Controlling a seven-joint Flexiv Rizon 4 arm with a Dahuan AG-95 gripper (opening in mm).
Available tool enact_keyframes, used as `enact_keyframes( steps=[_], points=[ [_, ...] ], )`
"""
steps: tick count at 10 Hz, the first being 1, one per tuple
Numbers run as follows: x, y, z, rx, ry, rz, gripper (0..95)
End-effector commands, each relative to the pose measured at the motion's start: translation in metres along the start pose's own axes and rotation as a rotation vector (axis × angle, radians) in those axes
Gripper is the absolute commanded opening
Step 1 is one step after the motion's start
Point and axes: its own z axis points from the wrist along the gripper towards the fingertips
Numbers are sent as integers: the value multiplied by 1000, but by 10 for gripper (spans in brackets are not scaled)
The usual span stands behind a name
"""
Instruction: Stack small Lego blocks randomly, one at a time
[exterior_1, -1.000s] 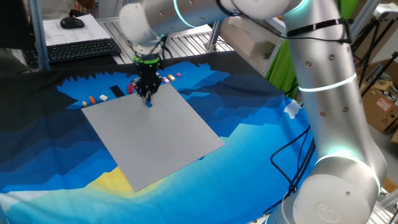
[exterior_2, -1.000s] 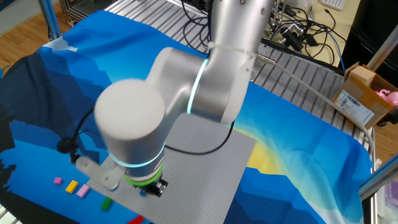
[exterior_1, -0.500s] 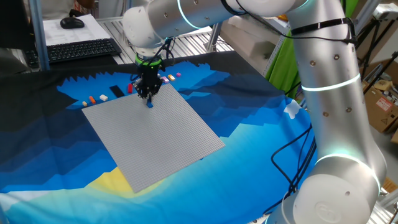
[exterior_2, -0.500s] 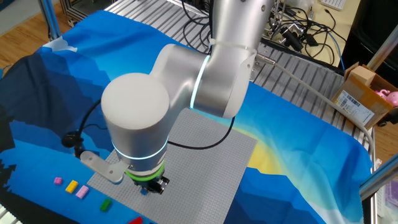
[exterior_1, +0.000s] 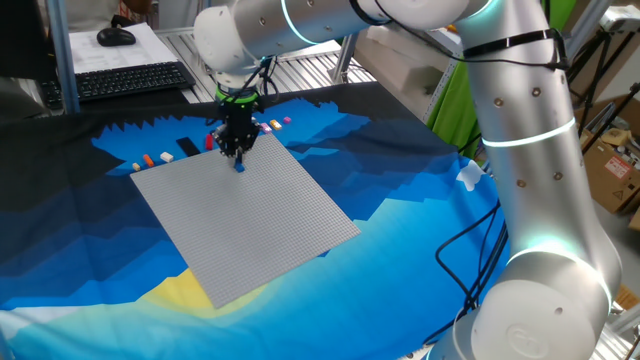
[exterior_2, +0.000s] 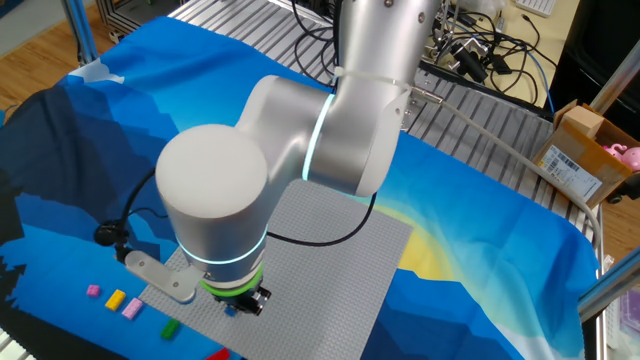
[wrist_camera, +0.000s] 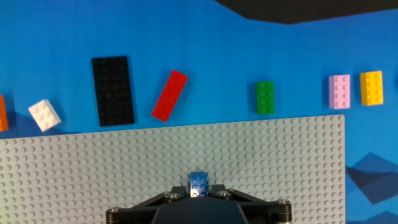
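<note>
My gripper (exterior_1: 238, 152) stands at the far edge of the grey baseplate (exterior_1: 250, 220), pointing down. It is shut on a small blue block (wrist_camera: 198, 185), whose lower end shows at the plate surface (exterior_1: 240, 166). In the hand view the block sits between my jaws over the studs. Loose small blocks lie on the blue cloth beyond the plate: red (wrist_camera: 170, 95), green (wrist_camera: 265, 98), pink (wrist_camera: 339, 91), yellow (wrist_camera: 372, 88), white (wrist_camera: 45, 115), and an orange one (wrist_camera: 2, 113) cut by the left edge. In the other fixed view the arm hides most of the gripper (exterior_2: 245, 300).
A flat black rectangular piece (wrist_camera: 112, 91) lies between the white and red blocks. A keyboard (exterior_1: 130, 80) and mouse sit behind the cloth. Cables (exterior_1: 470, 250) run along the right side. A cardboard box (exterior_2: 585, 150) stands at the far right.
The gripper stays over the same spot of the baseplate with the blue block in it. The wrist shifts only slightly.
</note>
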Motion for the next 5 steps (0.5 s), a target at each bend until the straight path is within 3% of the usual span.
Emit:
enact_keyframes(
  steps=[1, 5],
  points=[
    [0, 1, 6, -2, -1, -1, 0],
    [-1, 2, 9, -4, -13, 7, 0]
  ],
)
